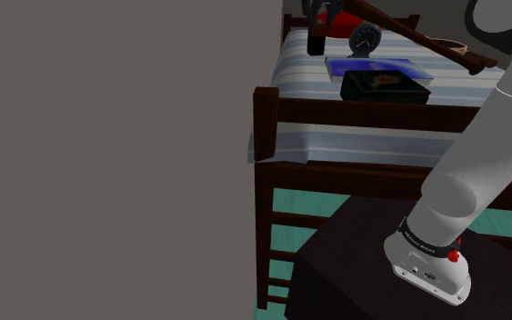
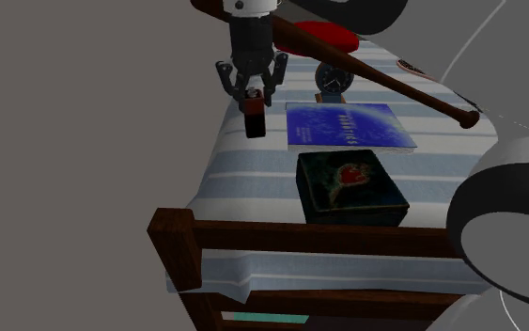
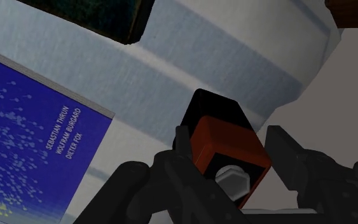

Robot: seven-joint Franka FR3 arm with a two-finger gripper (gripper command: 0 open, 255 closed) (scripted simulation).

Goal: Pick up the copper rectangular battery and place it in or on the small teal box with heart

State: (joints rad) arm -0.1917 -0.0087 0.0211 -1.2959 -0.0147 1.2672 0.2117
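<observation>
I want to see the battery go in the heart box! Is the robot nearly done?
About halfway. Done: the battery, black with a coppery-red end, is clasped between the black jaws. In hand: it hangs by the edge of the striped bed, beside the blue book. Left: carry it to the dark teal box with the red heart, whose lid is bare, and let go.
</observation>
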